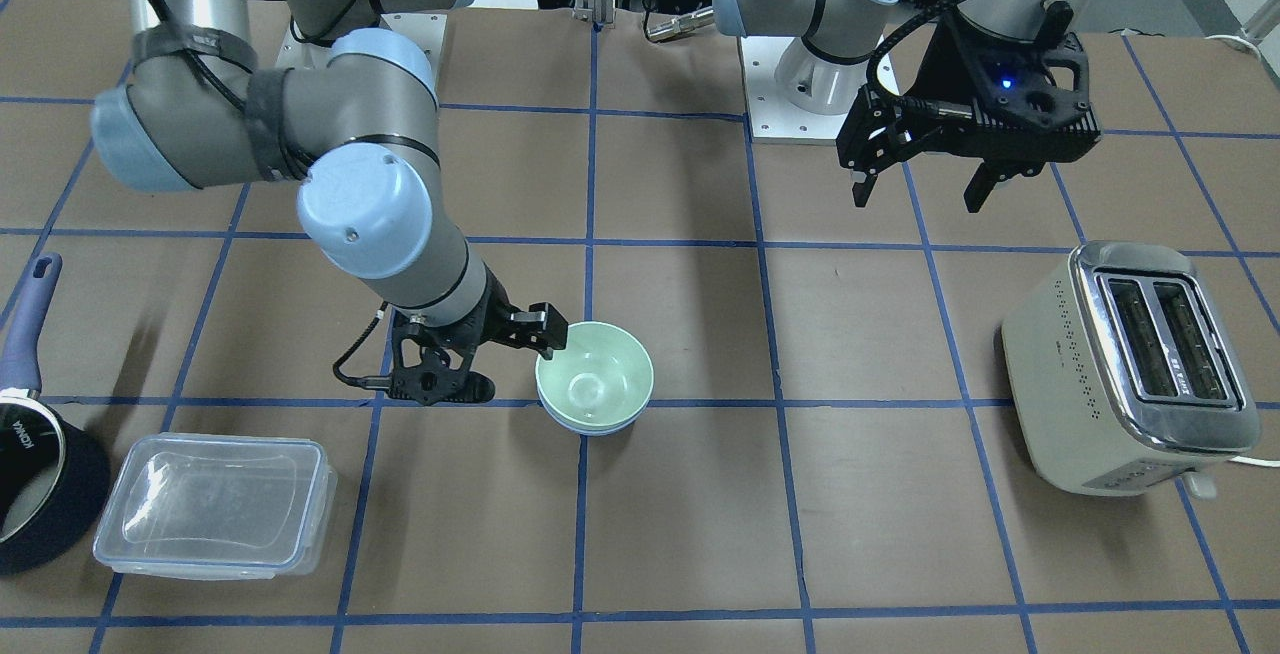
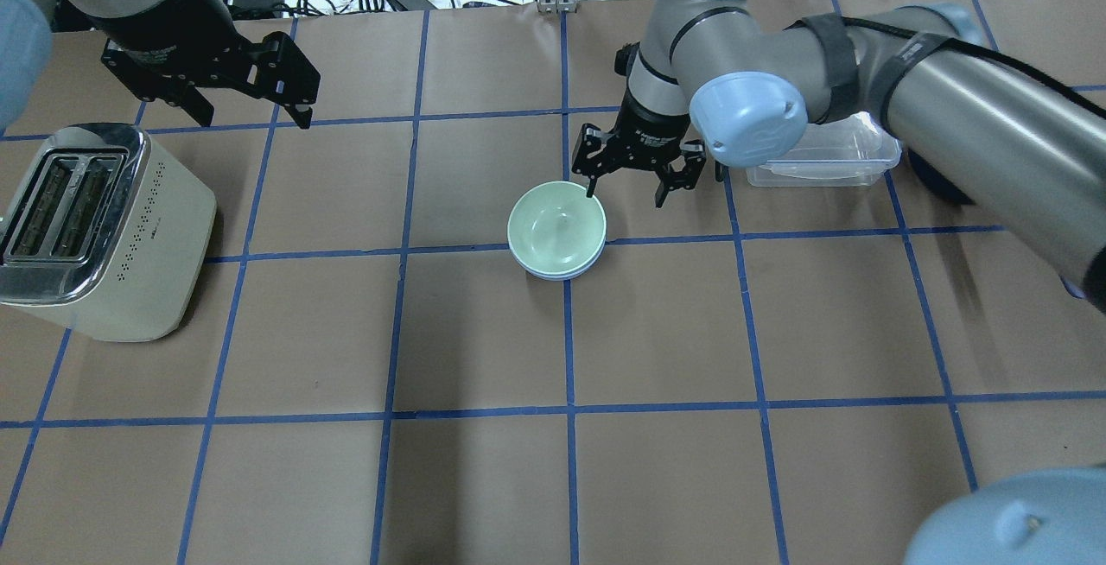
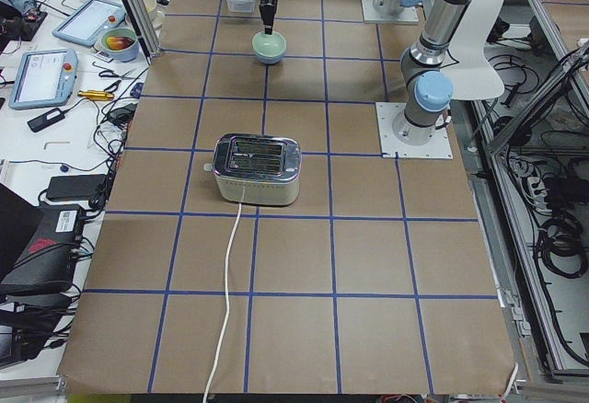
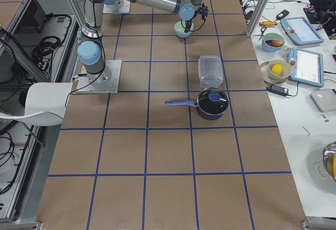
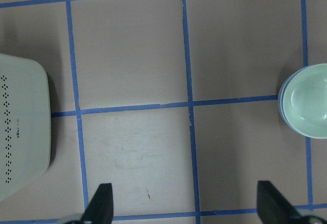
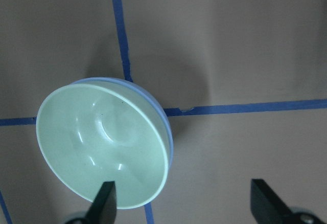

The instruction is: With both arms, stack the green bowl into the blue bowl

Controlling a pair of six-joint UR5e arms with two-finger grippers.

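The green bowl [image 1: 595,374] sits nested inside the blue bowl [image 1: 600,429] near the table's middle; only the blue rim shows beneath it. Both show in the overhead view, green bowl [image 2: 556,226] over blue bowl [image 2: 557,275], and in the right wrist view, green bowl [image 6: 102,142] and blue rim [image 6: 166,127]. My right gripper [image 2: 626,196] is open and empty, low beside the bowls, with one fingertip [image 6: 106,198] above the green bowl's rim. My left gripper [image 2: 255,122] is open and empty, raised above the table near the toaster, well away from the bowls [image 5: 308,101].
A cream toaster [image 2: 95,228] stands at the robot's left. A clear plastic container [image 1: 215,504] and a dark blue saucepan [image 1: 40,474] lie at the robot's right, partly under the right arm in the overhead view. Blue tape lines grid the brown table.
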